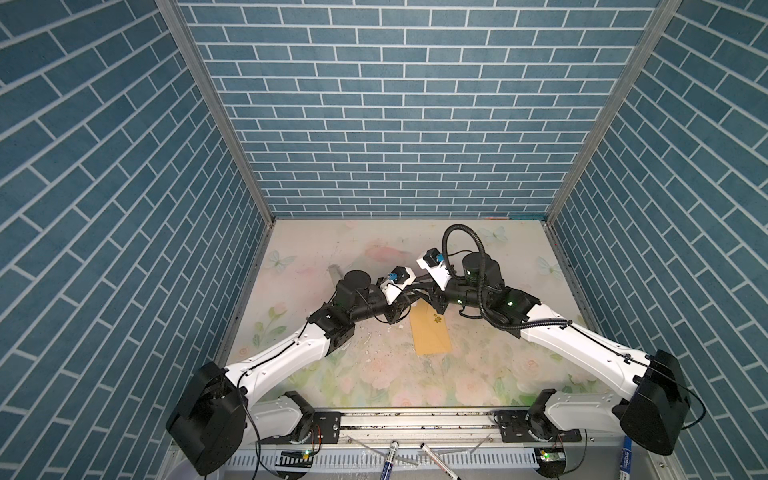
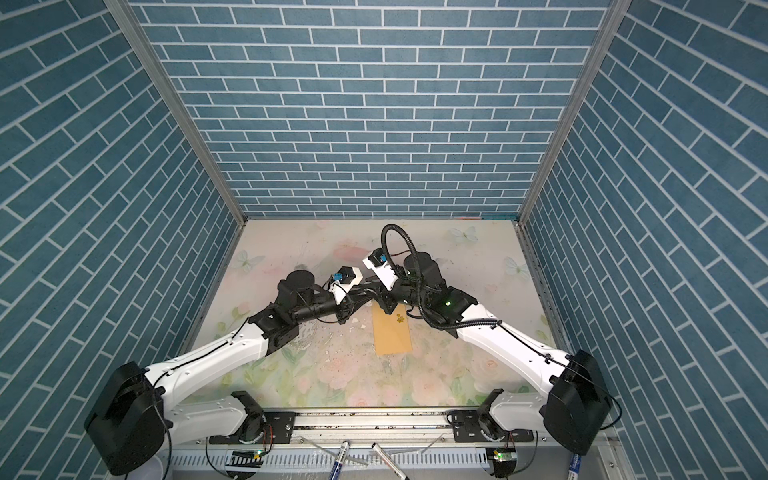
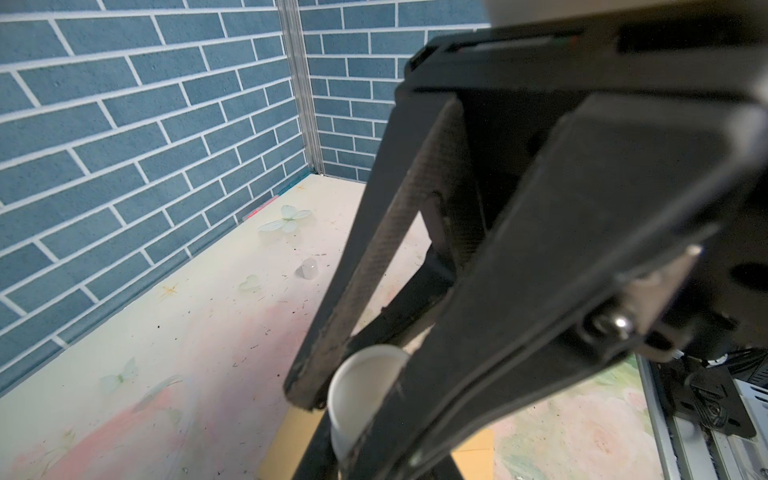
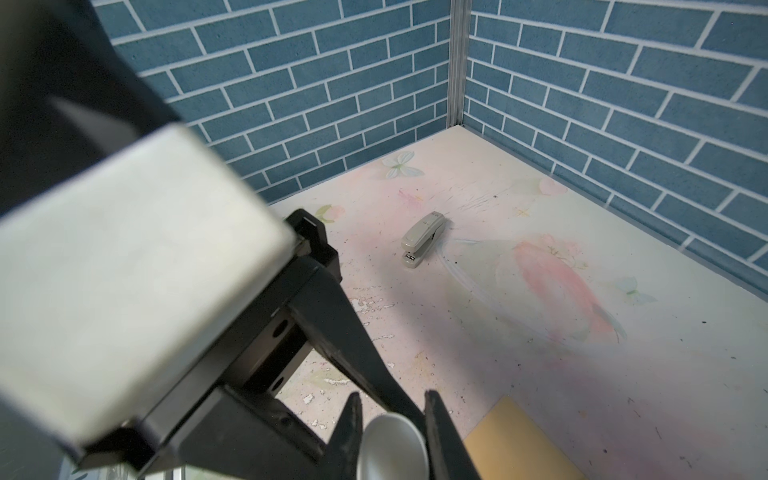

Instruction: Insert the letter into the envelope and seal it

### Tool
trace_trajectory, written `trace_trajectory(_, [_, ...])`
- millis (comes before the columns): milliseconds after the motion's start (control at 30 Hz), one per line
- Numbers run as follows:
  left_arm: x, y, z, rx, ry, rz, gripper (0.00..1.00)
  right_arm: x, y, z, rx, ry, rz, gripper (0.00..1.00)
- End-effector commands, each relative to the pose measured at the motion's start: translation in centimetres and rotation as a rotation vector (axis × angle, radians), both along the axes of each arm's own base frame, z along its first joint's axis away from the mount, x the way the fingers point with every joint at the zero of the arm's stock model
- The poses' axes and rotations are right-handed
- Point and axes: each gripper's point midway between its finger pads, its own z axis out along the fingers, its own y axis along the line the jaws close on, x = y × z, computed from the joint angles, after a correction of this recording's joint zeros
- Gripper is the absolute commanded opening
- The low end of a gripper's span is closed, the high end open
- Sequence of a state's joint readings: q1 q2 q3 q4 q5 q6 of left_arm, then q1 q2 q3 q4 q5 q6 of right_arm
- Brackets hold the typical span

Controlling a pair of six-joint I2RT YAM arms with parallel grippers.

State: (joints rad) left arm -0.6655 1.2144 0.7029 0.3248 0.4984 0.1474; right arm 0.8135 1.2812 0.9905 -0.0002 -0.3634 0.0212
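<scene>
**Near edge:** markers (image 1: 390,457) lie outside the rail.

**Bench:** on the floral bench (image 1: 374,386) the envelope (image 1: 432,336) lies flat at the middle, with its gold sticker (image 1: 437,319) facing up. In both top views the two arms cover its far end.

**Above that end:** the left claw (image 3: 361,399) is clamped on a white cylinder (image 3: 357,415). The right claw (image 4: 392,401) presses both sides of the same cylinder.

**Farther left:** a grey stapler (image 4: 424,239) rests on the bench, well apart from the envelope.

**Surround:** blue brick-patterned walls (image 1: 395,124) enclose the scene.
</scene>
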Motion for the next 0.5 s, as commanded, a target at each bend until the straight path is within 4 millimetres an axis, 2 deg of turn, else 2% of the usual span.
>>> trace_trajectory(0, [0.2,-0.6,2.3,-0.045,-0.045,-0.016,0.02,0.1,0.6,2.0,0.044,0.008,-0.002,0.00])
trace_trajectory(67, [0.3,-0.6,2.2,-0.043,-0.041,-0.013,0.12,0.3,0.4,2.2,0.053,0.004,-0.014,0.00])
trace_trajectory(167, [0.4,-0.5,2.0,-0.042,-0.043,-0.006,0.33,0.5,0.1,2.6,0.068,-0.007,-0.042,0.00])
trace_trajectory(200, [0.4,-0.5,1.9,-0.041,-0.041,-0.002,0.36,0.6,0.0,2.8,0.074,-0.010,-0.049,0.00])
trace_trajectory(300, [0.5,-0.5,1.6,-0.041,-0.038,0.003,0.45,0.7,-0.3,3.3,0.088,-0.015,-0.069,0.00])
trace_trajectory(467, [0.5,-0.4,1.2,-0.043,-0.035,0.006,0.48,0.8,-0.7,3.9,0.105,-0.019,-0.092,0.00])
